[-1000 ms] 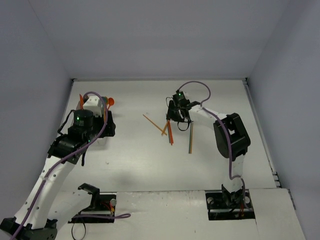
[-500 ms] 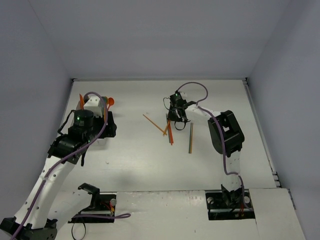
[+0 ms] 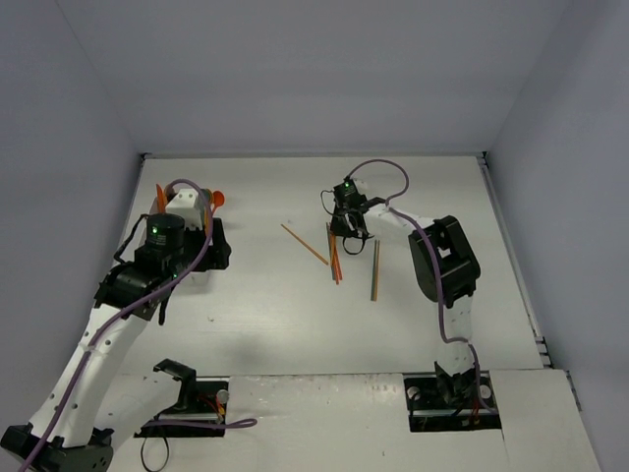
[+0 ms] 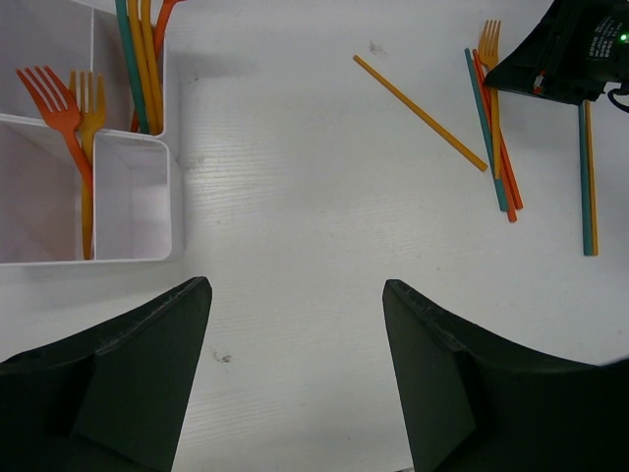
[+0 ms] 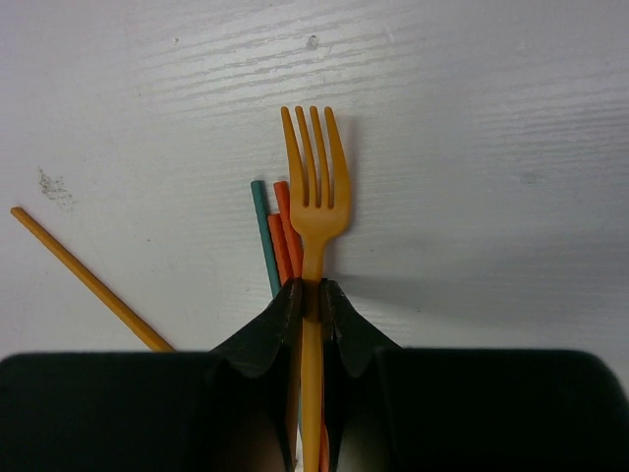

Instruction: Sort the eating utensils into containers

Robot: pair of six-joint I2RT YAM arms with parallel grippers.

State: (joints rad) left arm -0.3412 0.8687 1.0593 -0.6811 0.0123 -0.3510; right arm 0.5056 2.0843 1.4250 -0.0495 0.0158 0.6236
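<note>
Right gripper (image 5: 310, 295) has just pinched shut on the yellow fork (image 5: 314, 187), which lies mid-desk (image 5: 491, 147) beside a teal stick (image 5: 262, 231). Pick looks secured, I reckon, so next I carry it to the container (image 4: 167, 197). Left gripper (image 4: 295, 290) hangs open near it.

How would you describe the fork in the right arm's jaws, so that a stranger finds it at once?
On the white table, the right arm reaches down to a small bundle of utensils near the middle. Its jaws are shut on the handle of a yellow fork. Only it has tines; the teal stick and red stick beside it are plain.
</note>
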